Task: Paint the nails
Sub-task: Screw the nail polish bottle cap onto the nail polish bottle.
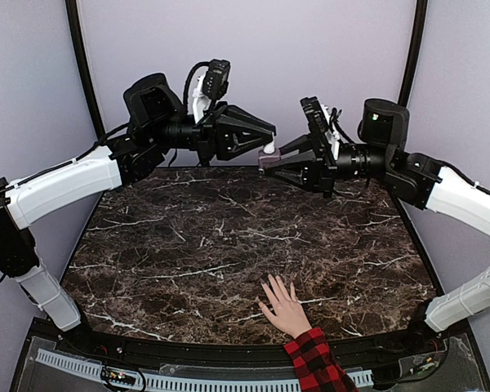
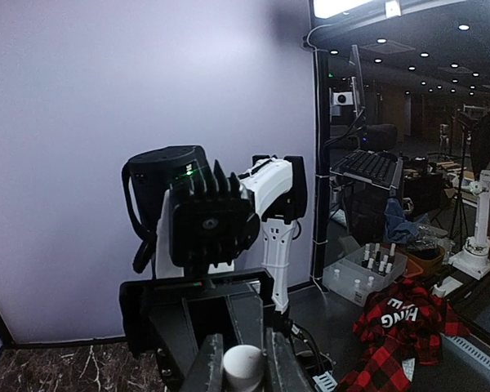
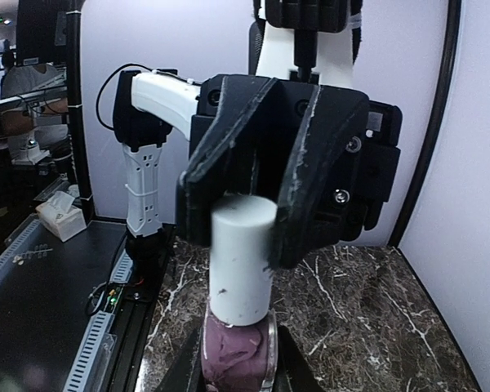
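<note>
Nails point(image 1: 274, 282) on table point(image 1: 188, 237) — L tool point(image 1: 268, 144) pinches cap point(image 3: 242, 245), R tool point(image 1: 267, 163) bottle point(image 3: 237, 353).

The table point(image 1: 188, 245) is white-veined dark marble, the sleeve point(image 1: 314, 365) red-and-black plaid, the bottle point(image 3: 239, 302) mauve, white-capped.

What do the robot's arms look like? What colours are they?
The left arm and right arm both have long white shells joined by chunky, round black joints. The left gripper and right gripper are black, each with two pointy, wedge-shaped fingers. A thin black cable loops above the left wrist, and a tiny green light glows on a right-arm joint.
</note>
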### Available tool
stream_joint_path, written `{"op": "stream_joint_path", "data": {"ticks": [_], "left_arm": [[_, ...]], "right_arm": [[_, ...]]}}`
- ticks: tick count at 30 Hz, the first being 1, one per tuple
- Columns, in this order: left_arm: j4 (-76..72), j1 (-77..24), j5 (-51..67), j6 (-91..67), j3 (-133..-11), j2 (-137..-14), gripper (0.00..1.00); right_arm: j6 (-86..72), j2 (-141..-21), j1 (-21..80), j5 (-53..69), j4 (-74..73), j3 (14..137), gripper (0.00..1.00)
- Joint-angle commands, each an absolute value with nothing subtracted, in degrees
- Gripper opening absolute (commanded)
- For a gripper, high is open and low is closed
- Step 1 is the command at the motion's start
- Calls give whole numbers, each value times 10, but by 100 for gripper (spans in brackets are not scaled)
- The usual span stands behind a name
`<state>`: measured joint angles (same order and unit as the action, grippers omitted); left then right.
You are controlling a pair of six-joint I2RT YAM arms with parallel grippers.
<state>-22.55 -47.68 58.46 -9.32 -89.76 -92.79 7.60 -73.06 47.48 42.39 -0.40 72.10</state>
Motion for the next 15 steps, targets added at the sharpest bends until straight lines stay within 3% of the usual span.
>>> {"op": "stream_joint_path", "data": {"ticks": [1, 9, 15], "left_arm": [[-153, -490, 635, -80, -888, -952, 0], [-130, -479, 578, -66, -886, -924, 8], [-50, -469, 429, -9, -889, -868, 15]], "right_arm": [[65, -725, 479, 499, 116, 733, 0], [72, -719, 476, 460, 98, 724, 0], [75, -699, 475, 392, 91, 686, 0]]}}
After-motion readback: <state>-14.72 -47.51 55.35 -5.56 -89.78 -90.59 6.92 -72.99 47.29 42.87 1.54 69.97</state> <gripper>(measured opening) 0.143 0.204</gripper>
